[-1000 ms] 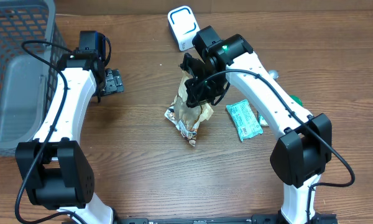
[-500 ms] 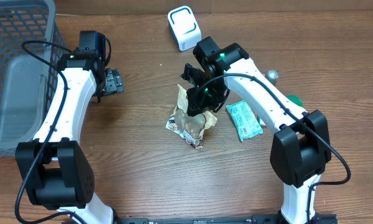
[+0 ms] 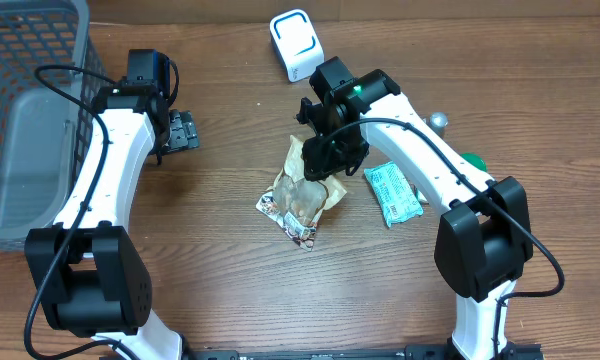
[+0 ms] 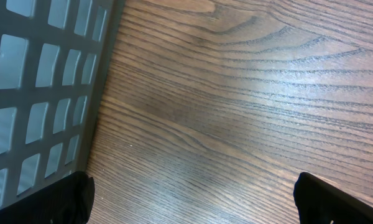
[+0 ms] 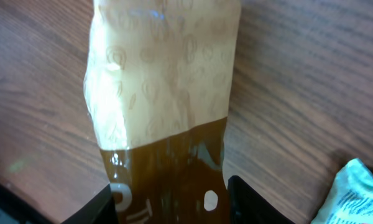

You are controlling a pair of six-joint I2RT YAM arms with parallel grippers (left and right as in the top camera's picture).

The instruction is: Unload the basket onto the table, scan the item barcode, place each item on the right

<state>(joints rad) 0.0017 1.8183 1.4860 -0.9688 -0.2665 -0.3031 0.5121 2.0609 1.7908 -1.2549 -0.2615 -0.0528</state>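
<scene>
Overhead, from left: grey plastic lattice basket (image 3: 20, 90); near it, left gripper (image 3: 183, 131), fingers spread wide above brown wooden table (image 3: 210, 260). At centre, crinkled tan-and-brown foil snack bag (image 3: 302, 190) upper end raised off table, flanked by right gripper (image 3: 325, 158), fingers parted. Just right, green-and-white packet (image 3: 392, 193).

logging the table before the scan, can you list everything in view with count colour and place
brown and tan foil snack pouch: 1, brown/tan, table centre
teal plastic packet: 1, teal with white print, right of the pouch
white rounded box with blue outline: 1, white, top centre
grey plastic mesh basket: 1, grey, far left
silver round object: 1, silver, behind right arm
green object: 1, green, mostly hidden by right arm
wooden table: 1, brown
left gripper: 1, black, open, beside basket
right gripper: 1, black, fingers either side of pouch, grip unclear
</scene>
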